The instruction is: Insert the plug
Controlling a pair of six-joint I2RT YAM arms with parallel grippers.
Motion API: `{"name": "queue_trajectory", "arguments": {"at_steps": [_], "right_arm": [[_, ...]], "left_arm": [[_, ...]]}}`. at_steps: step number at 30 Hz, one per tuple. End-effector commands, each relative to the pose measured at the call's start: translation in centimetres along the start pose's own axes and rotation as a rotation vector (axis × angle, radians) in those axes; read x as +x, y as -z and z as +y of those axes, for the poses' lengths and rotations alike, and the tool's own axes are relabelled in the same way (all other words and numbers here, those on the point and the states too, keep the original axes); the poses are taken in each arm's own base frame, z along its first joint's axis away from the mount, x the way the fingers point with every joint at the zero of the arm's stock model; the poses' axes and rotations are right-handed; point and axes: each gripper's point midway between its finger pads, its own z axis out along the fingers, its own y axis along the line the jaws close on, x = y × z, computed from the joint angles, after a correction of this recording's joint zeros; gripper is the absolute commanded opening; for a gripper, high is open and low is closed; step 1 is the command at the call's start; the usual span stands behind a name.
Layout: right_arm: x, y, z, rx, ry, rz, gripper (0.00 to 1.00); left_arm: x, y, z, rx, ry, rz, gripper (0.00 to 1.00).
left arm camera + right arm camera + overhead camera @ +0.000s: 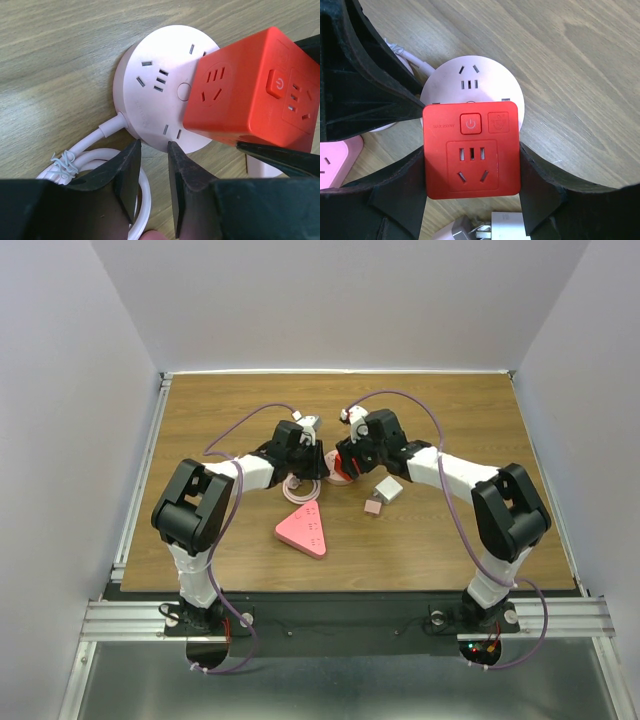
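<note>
Pink triangular power strip [303, 530]: flat on wooden table [480, 430], on near side of left gripper [312, 452], toward arm bases, not touching it. Socket face up.
White block adapter [388, 489]: just beside right gripper [340, 462], on its right.
Small mauve block [373, 506]: just beside white one, nearer bases.
Aluminium rail [140, 470]: along table's left edge, well apart from left gripper.
</note>
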Motion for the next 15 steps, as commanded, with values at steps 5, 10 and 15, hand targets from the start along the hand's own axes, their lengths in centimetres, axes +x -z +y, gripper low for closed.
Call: {"name": "queue_trajectory", "arguments": {"at_steps": [5, 10, 15], "right_arm": [[6.2, -0.2, 0.5, 0.058, -0.054, 0.158, 0.00], [7.8, -0.3, 0.2, 0.085, -0.072, 0.189, 0.01], [8.9, -0.8, 0.5, 0.084, -0.069, 0.217, 0.00]], "left_arm": [[0.1, -0.7, 0.9, -0.022, 0.007, 0.023, 0.36], [0.0, -0.6, 1.5, -0.036, 0.014, 0.023, 0.34], [-0.3, -0.5, 1.6, -0.032, 0.017, 0.019, 0.34]]}}
